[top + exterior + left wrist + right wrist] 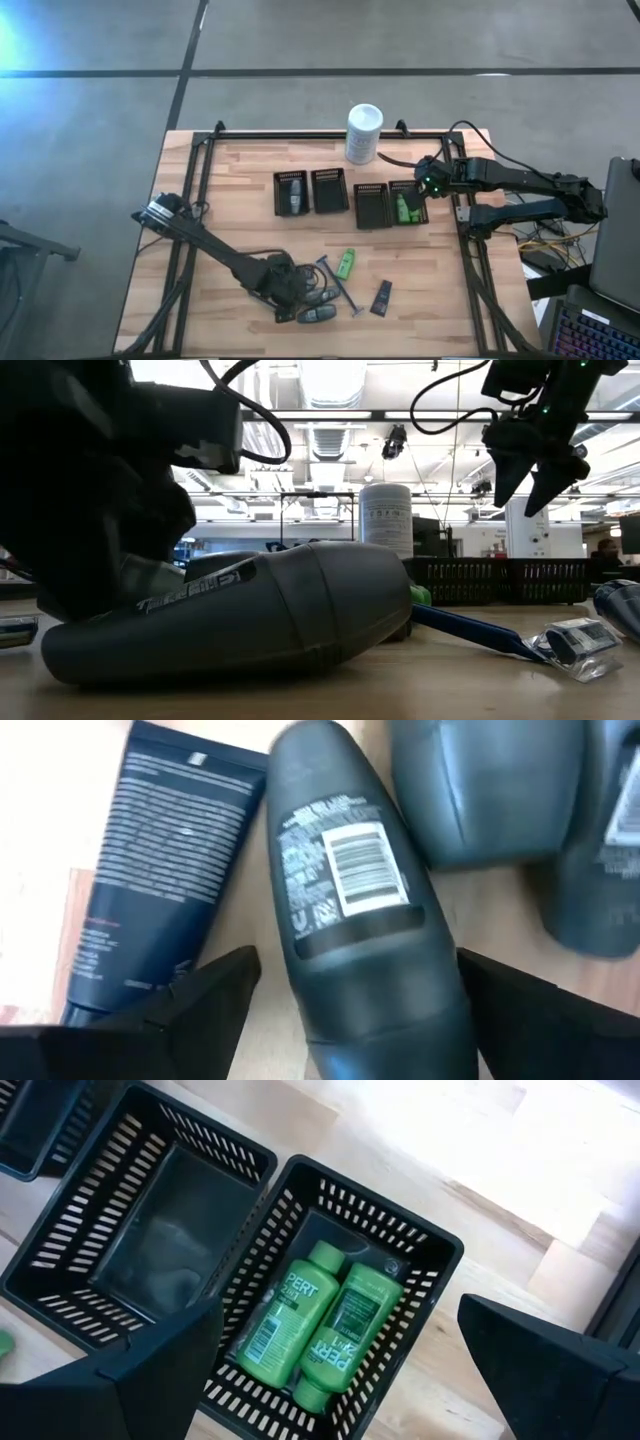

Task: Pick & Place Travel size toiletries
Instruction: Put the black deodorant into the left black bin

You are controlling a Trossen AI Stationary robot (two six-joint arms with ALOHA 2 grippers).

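My left gripper (291, 287) is low over the near middle of the table, open, its fingers on either side of a grey oval bottle (350, 890) that lies on its side. A dark flat tube (150, 870) and two more grey bottles (480, 790) lie beside it. A green bottle (346, 263), a blue razor (337, 284) and a black tube (381, 297) lie on the wood nearby. My right gripper (430, 184) hangs open and empty above the rightmost black tray (420, 1240), which holds two green bottles (320, 1325).
Four black slotted trays stand in a row mid-table; the leftmost (292, 192) holds a grey bottle, and the two between (330, 190) (372, 205) look bare. A tall white container (364, 133) stands at the far edge. A dark frame rail (300, 133) borders the table.
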